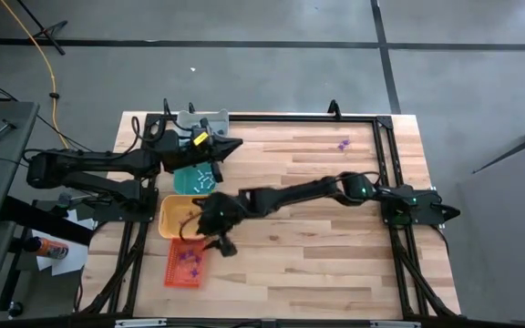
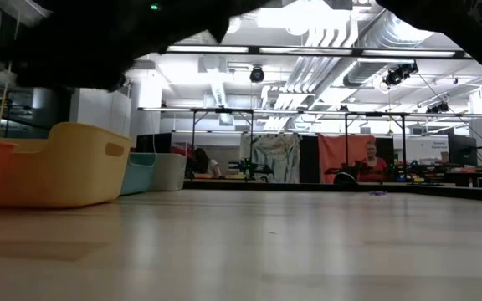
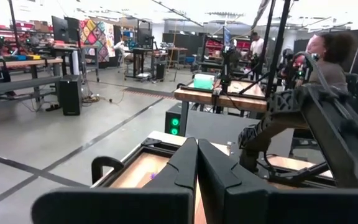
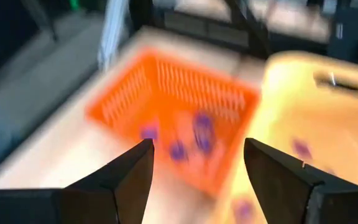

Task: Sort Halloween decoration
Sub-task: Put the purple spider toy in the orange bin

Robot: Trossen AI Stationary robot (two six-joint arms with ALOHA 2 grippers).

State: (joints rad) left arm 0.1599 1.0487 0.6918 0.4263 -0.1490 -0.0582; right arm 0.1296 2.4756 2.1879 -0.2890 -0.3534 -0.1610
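Observation:
My right gripper point(image 1: 221, 242) point(image 4: 197, 186) is open and holds nothing. It hovers at the near left of the table, by the orange tray point(image 1: 183, 266) point(image 4: 173, 106) and the yellow tray point(image 1: 179, 217) point(image 4: 316, 118). Purple trinkets point(image 4: 201, 134) lie in the orange tray, and a few more point(image 4: 300, 148) in the yellow one. Whitish trinkets point(image 1: 200, 176) lie in the teal tray point(image 1: 190, 182). A few purple trinkets point(image 1: 343, 144) point(image 2: 378, 192) rest on the bare table far right. My left gripper point(image 1: 232, 144) point(image 3: 196, 171) is shut and waits above the teal tray.
A grey tray point(image 1: 199, 119) stands at the far left edge. The trays line up along the table's left side point(image 2: 65, 167). A black frame point(image 1: 386, 137) rims the table. Bare wood point(image 1: 335, 255) lies in the middle and right. People are in the room beyond.

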